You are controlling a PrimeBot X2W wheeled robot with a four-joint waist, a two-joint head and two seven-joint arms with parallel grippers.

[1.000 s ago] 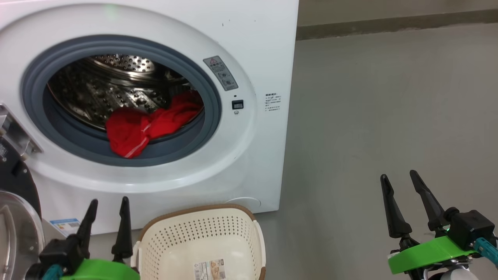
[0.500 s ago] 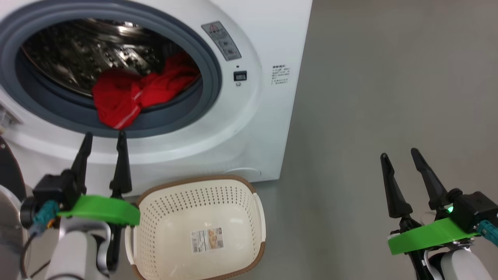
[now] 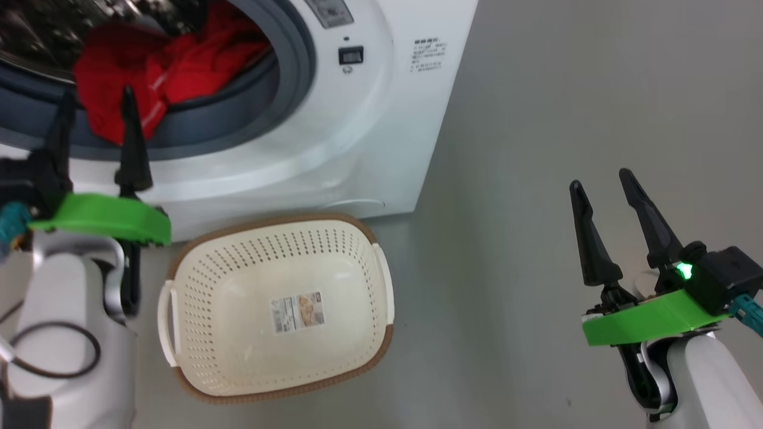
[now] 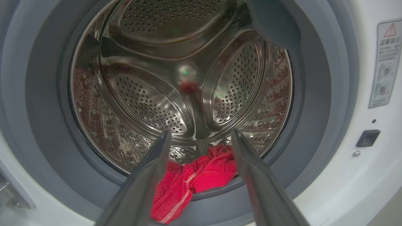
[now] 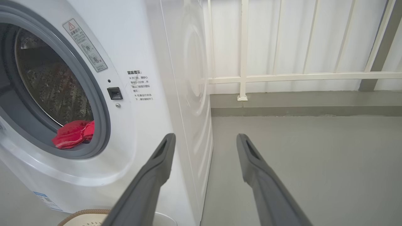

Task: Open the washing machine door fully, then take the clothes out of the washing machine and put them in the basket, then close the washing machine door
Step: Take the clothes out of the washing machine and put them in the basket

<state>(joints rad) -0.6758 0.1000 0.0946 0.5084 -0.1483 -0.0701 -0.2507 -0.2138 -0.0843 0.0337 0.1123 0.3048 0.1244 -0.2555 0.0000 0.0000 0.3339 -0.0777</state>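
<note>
one left hand [image 3: 95, 95], fingers [image 3: 132, 149] spread, faces the clothes [image 3: 179, 59].

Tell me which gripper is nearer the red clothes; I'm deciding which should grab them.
Left. The left gripper is right before the red clothes; the right gripper is far off over the floor.

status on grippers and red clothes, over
Left gripper open, empty, aimed at bright red soft clothes, not gripping. Right gripper open, empty. Clothes draped over grey rubber ring. Cream perforated plastic basket empty; path clear.
</note>
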